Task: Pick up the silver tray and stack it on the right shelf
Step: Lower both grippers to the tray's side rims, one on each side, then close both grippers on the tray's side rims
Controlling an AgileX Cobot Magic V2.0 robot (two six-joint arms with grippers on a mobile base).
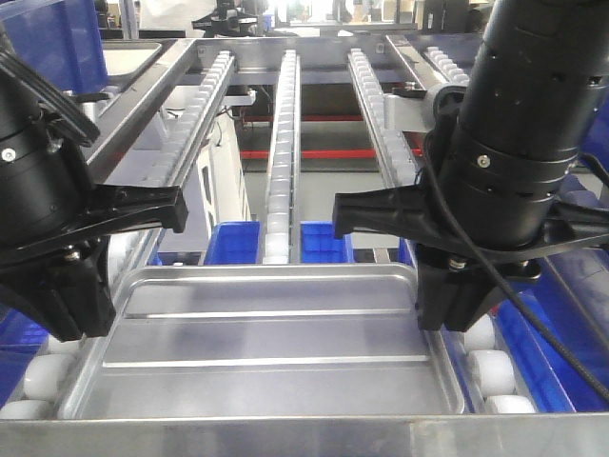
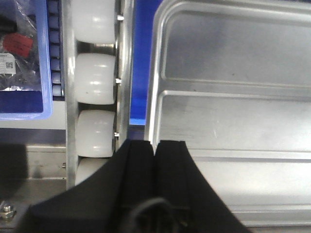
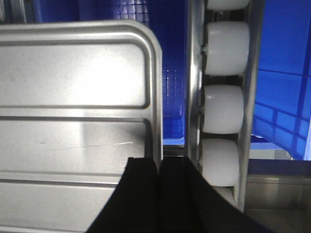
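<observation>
The steel-framed shelf of white rollers bears one shiny rectangular silver metal tray across its middle lanes.

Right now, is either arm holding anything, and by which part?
Yes, the silver tray: the left gripper is shut on its left side rim, the right gripper on its right side rim.

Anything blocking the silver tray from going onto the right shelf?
Nothing visible does. The left gripper and right gripper pinch the silver tray by its side rims, and the right shelf ahead carries nothing on its lanes.
</observation>
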